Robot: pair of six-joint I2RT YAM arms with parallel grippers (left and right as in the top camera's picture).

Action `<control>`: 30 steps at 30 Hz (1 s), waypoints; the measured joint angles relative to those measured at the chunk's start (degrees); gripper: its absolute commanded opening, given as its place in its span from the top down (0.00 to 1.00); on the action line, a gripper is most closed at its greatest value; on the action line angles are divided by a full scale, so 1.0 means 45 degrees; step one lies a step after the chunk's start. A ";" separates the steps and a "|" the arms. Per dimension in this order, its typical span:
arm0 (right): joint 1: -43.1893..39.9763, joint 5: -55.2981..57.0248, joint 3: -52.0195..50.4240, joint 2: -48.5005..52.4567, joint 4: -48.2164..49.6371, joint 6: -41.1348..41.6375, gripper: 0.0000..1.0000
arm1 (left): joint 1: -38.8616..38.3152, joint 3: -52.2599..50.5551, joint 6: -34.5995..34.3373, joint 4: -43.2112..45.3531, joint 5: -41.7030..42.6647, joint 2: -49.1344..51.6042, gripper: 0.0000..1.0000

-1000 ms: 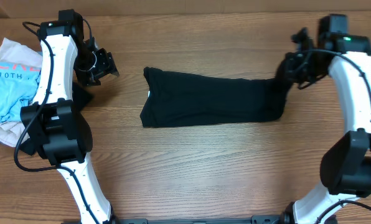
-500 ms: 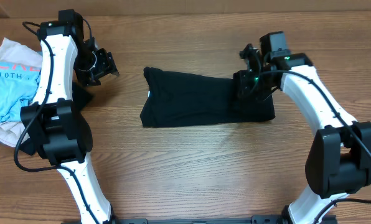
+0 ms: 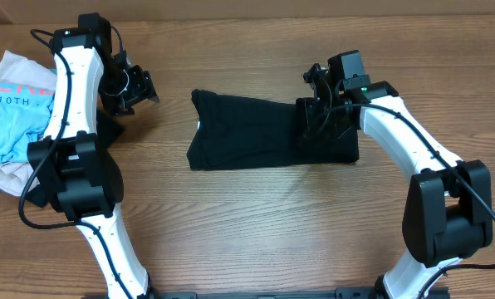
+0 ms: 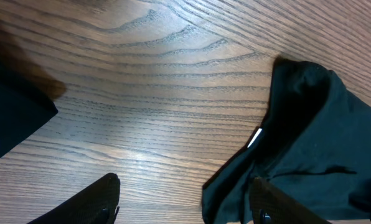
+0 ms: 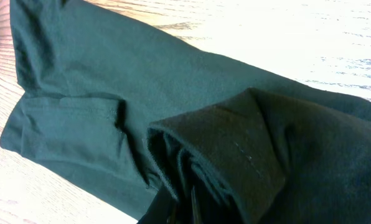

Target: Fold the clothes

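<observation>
Overhead cam: fixed, looks straight down, far off, wide on the table point(image 3: 256, 232). L wrist cam: close, low over the wood, faces the cloth point(image 4: 310, 149) end nearest it. R wrist cam: closest, right on the cloth's folded-over part. All 3 views share the cloth.

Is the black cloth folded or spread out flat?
Partly folded: the black cloth lies long on the table, but its right end is doubled over, pinched in the right gripper.
</observation>
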 measured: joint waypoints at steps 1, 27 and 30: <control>0.0000 0.0000 -0.0039 0.0000 0.0005 0.0005 0.96 | 0.0000 0.0000 0.0000 0.0005 0.0000 0.0000 0.30; -0.1710 -0.2584 0.1020 -0.0126 -0.2108 0.0325 0.96 | 0.0000 0.0000 0.0321 -0.0369 0.0083 0.0000 0.96; -0.1783 -0.2681 0.0860 -0.0146 -0.2385 0.0078 0.96 | -0.0126 0.0005 0.0340 -0.0083 0.0763 0.0000 0.96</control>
